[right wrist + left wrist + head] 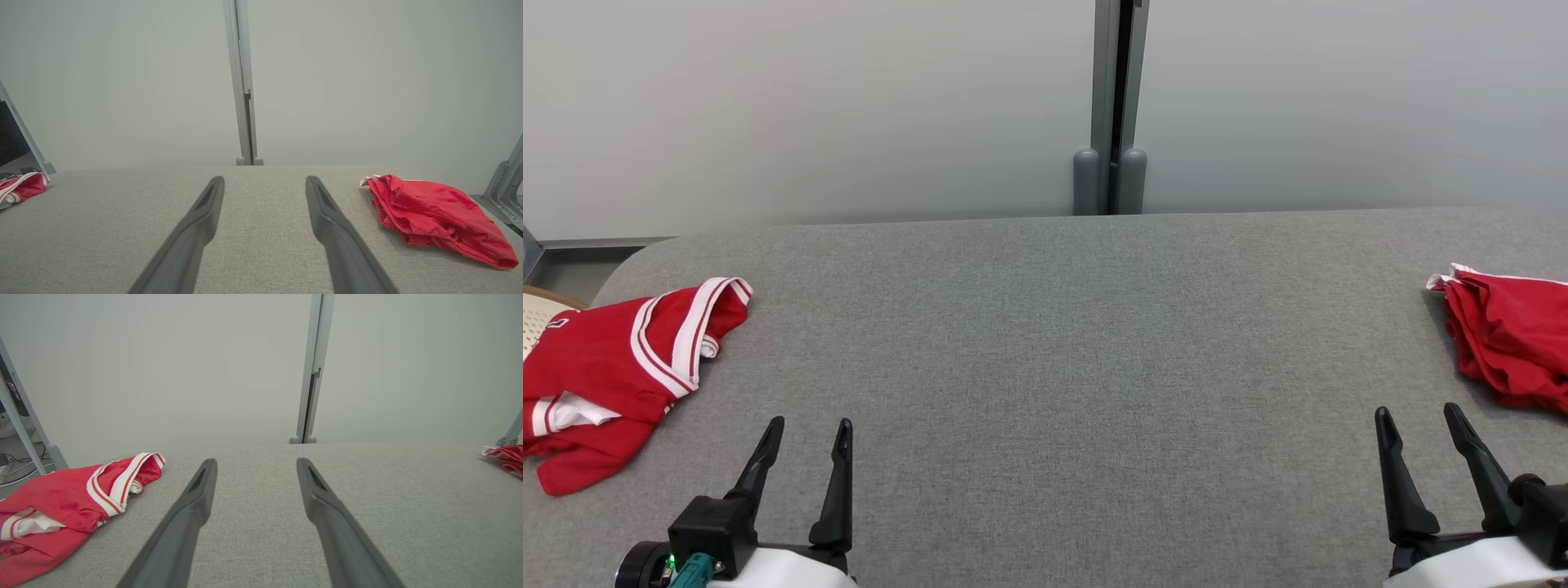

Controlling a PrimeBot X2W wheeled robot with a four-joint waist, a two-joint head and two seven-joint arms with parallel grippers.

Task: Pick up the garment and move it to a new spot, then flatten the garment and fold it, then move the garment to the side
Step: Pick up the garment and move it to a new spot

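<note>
Grey fabric table [1045,367], red white-trimmed jersey [613,359] at left edge, crumpled red garment [1511,343] at right.

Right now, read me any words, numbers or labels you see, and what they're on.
No readable text.
Red jersey on the left: a sliver of a white mark, too cut off to read.
Red garment on the right: no print visible.

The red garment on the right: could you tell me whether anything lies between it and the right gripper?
Nothing visible does: bare grey table separates the open right gripper from the crumpled red garment, ahead and to its right.
</note>
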